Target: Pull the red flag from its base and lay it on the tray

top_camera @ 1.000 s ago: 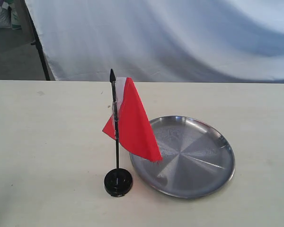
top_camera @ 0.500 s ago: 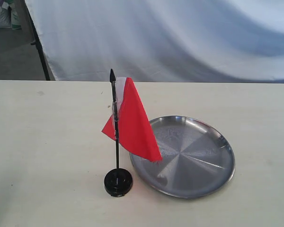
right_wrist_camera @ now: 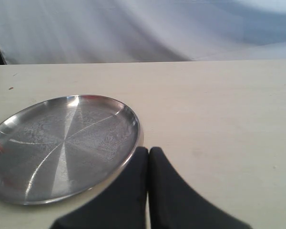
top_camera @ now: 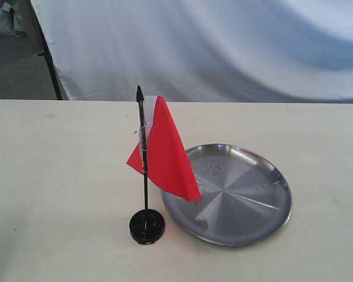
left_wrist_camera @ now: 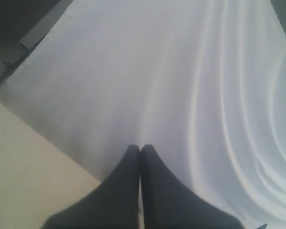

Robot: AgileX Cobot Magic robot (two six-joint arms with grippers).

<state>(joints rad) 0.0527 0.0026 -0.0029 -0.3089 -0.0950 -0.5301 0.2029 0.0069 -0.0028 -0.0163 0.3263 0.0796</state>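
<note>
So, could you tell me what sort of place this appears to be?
Probably a staged test bench in a lab: a pale table, a white sheet hung behind it, and only a flag, base and tray set out.

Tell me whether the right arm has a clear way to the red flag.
Probably yes: only the shallow tray lies between the shut right end effector and the red flag, upright in its base.
</note>
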